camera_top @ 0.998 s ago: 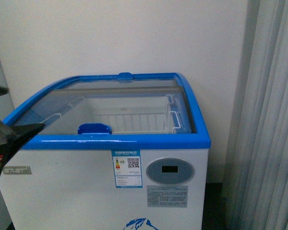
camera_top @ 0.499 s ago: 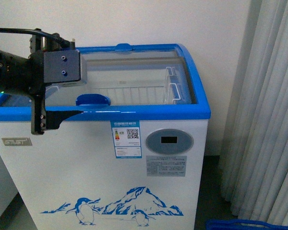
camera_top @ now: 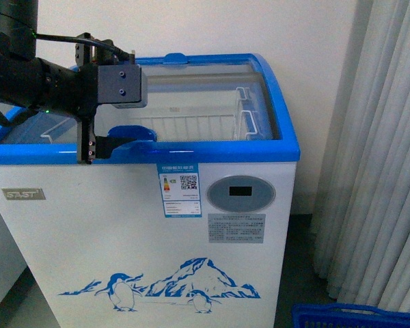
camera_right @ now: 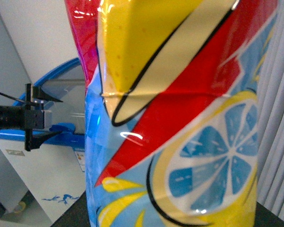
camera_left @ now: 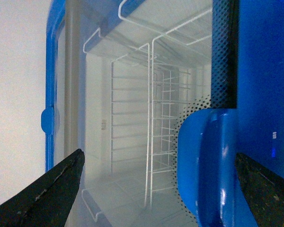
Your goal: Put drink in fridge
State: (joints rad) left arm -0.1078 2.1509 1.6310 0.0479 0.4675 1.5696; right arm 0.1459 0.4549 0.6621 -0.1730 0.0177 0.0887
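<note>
Drink [camera_right: 180,118] stands upright, long axis vertical, well apart from fridge [camera_right: 42,165].

Black left arm [camera_top: 27,75], grey plate [camera_top: 121,87]
The left arm is matte black and tubular; the flat grey plate with two dark screw holes sits at its wrist, thin black cables [camera_top: 58,37] loop above it, a small green light [camera_top: 46,110] glows. The left gripper [camera_left: 158,155] has black tapering fingers [camera_left: 49,194] with scuffed, speckled edges.
</note>
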